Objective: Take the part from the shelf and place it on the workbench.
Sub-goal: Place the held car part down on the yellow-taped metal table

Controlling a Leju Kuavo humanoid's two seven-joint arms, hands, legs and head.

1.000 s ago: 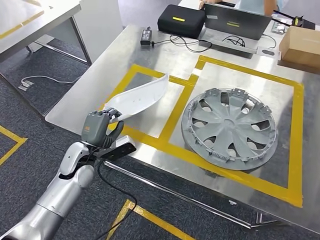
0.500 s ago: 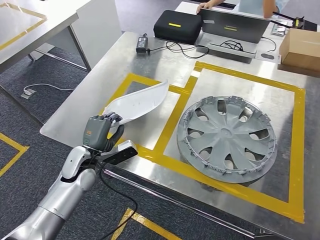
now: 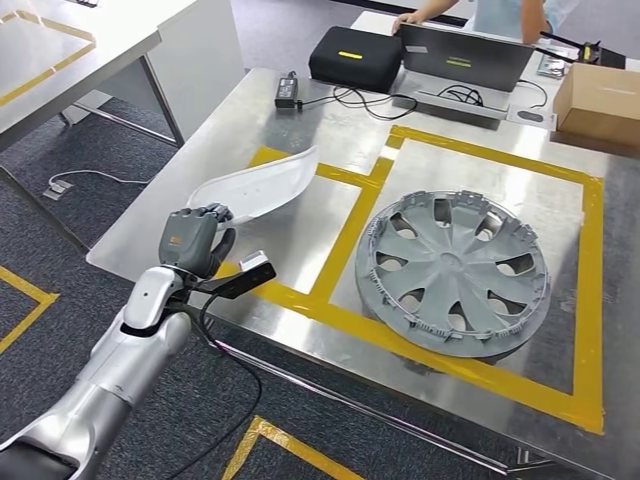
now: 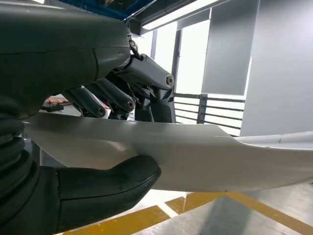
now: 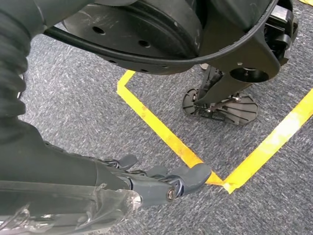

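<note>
Left hand [image 3: 192,240] clamps white part [image 3: 256,187] at its 7 o'clock end. Part looks thin, light, likely flexible, smooth; hold near end, support underneath. Right hand [image 5: 155,178] empty, fingers apart.

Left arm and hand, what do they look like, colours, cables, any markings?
The left arm is glossy silver with rounded segments. The left hand has a dark grey casing bearing a small orange marking, with darker fingers showing metal pivot pins and a thick, smooth grey thumb. A black cable loops below the wrist, beside a flat black camera bar with a silver end.
</note>
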